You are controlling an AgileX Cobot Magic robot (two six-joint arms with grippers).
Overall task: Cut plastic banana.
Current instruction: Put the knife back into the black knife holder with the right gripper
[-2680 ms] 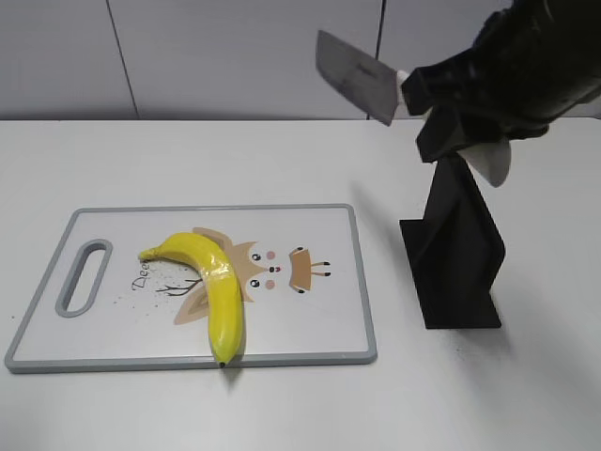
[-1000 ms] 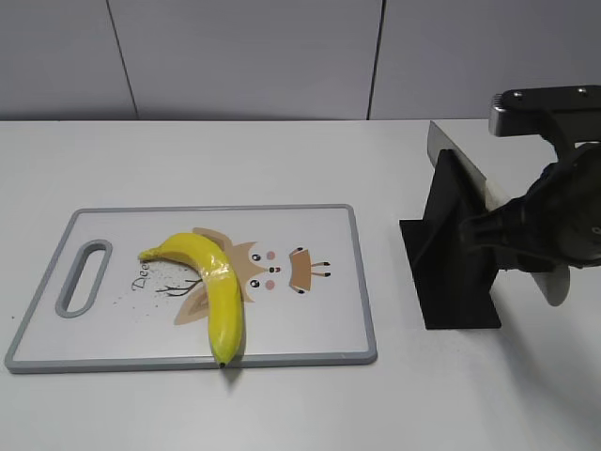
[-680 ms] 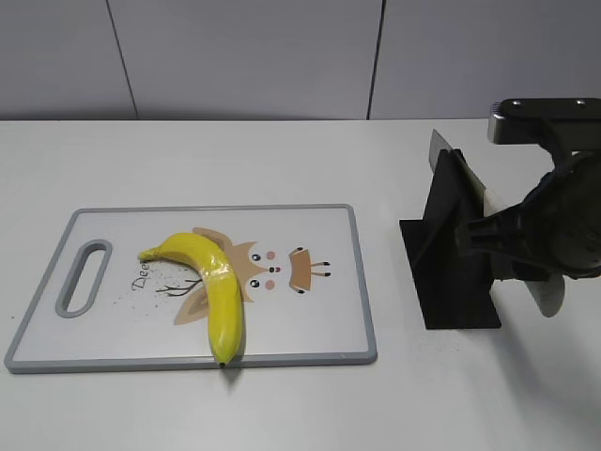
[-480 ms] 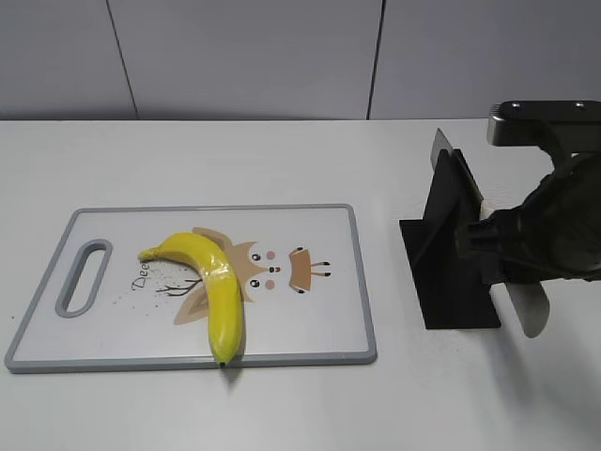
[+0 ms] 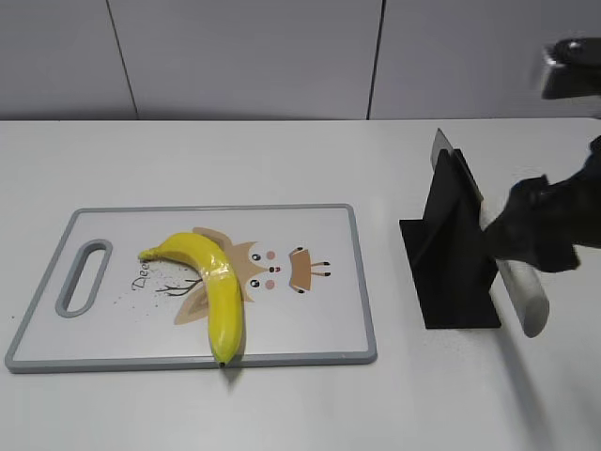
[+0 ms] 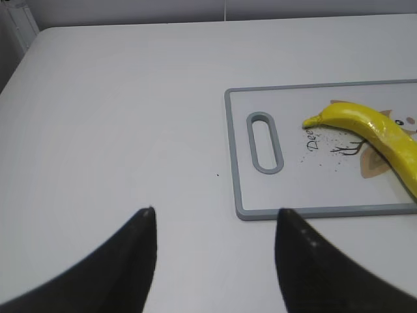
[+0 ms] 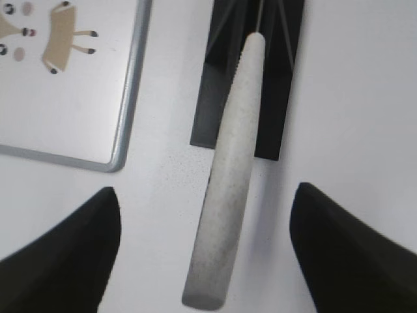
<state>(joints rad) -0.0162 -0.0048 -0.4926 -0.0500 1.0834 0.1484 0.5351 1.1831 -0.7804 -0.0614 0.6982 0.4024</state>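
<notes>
The plastic banana (image 5: 208,282), glossy yellow with a clear band round its middle, lies whole on the white cutting board (image 5: 315,324); it also shows in the left wrist view (image 6: 371,127). The knife stands in the black stand (image 5: 455,254), its blade (image 5: 439,148) up at the back and its pale handle (image 5: 521,296) sticking out towards the front right. My right gripper (image 7: 205,190) is open, its fingers wide on both sides of the handle (image 7: 234,176) without touching it. My left gripper (image 6: 215,211) is open and empty over bare table, left of the board's handle end.
The grey-rimmed board (image 6: 293,195) has a handle slot (image 6: 265,142) at its left end and a deer print (image 7: 62,29). The black stand (image 7: 221,104) sits just right of the board. The white table meets a grey wall at the back.
The right arm brought the knife down from above into the black stand, let go of it, and drew back to the right. The banana and board have not moved.
</notes>
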